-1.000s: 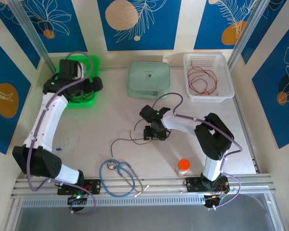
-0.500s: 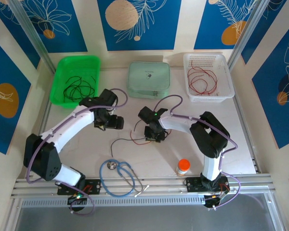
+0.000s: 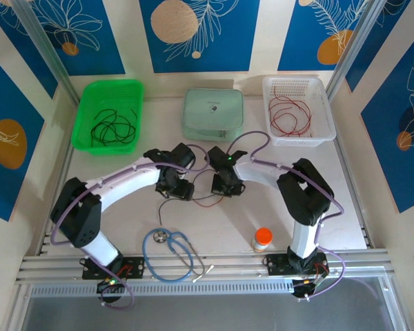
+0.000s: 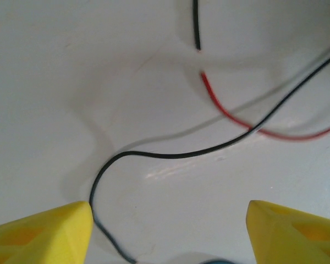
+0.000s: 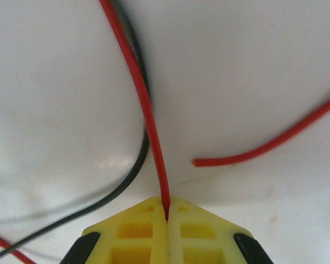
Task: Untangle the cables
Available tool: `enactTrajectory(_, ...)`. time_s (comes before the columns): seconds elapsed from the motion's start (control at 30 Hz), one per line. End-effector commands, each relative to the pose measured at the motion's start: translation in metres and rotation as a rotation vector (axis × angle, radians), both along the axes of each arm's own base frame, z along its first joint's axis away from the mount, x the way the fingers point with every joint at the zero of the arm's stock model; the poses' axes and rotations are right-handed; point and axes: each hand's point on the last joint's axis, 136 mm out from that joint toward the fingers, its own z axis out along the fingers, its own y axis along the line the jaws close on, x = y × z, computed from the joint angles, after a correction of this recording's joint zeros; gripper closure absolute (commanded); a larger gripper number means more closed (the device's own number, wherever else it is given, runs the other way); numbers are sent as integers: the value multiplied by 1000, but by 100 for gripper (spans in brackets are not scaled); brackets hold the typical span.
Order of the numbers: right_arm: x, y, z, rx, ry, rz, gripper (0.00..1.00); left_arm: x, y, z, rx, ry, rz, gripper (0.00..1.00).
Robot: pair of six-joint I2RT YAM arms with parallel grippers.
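Since a black bundle (image 3: 110,127) already lies in the green tray (image 3: 84,103) at the far-left corner of the bench (image 3: 214,227) and a red bundle (image 3: 290,114) lies in the white basket (image 3: 300,141) at the far-right corner, the task looks well along.

Left to do: one red cable (image 5: 148,115) and one black cable (image 4: 170,155) lie crossed at mid-bench, between the two arms.
- Right tool (image 5: 166,212): pinched tight on the red cable, which runs straight out from between its fingers. The black cable curves under the red; cannot tell if they touch.
- Left tool (image 4: 170,212): spread wide, holding nothing, low over the black cable, which passes between its fingertips (image 4: 49,228), close to one of them.
- In the left wrist view the black crosses the red once. A loose end of each lies near the other, apart.
- Likely step: hold one, draw the other free, then bin each.

Room:
- Both tools are near each other at mid-bench, apart, so the arms could bump if they pull inward.
- There is open bench toward the left and right edges for drawing the wires apart.
- The teal case (image 3: 212,114) sits at the far edge, just behind the tools.
- The stethoscope (image 3: 169,248) lies by the near edge and the orange-capped bottle (image 3: 262,238) near-right. A dragged wire could snag either.
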Motion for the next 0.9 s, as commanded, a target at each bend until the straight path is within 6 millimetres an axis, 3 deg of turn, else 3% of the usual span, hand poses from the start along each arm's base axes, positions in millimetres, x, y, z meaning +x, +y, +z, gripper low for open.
enactTrajectory(0.0,19,-30,31,-29,-111,-14,100,11,-27,7,-32,-73,-82,29)
enactTrajectory(0.2,19,-55,57,-28,-162,-8,100,16,-66,-7,-43,-110,-231,35)
enactTrajectory(0.43,10,-58,61,-12,-154,11,100,29,-74,-37,88,-144,-284,41)
enactTrajectory(0.57,8,-58,64,-12,-152,44,100,58,-75,-23,184,-303,-292,41)
enactTrajectory(0.7,6,-63,68,-11,-153,90,100,77,-90,-10,161,-430,-387,36)
enactTrajectory(0.87,8,-71,76,22,-164,168,100,73,-112,-17,102,-466,-603,24)
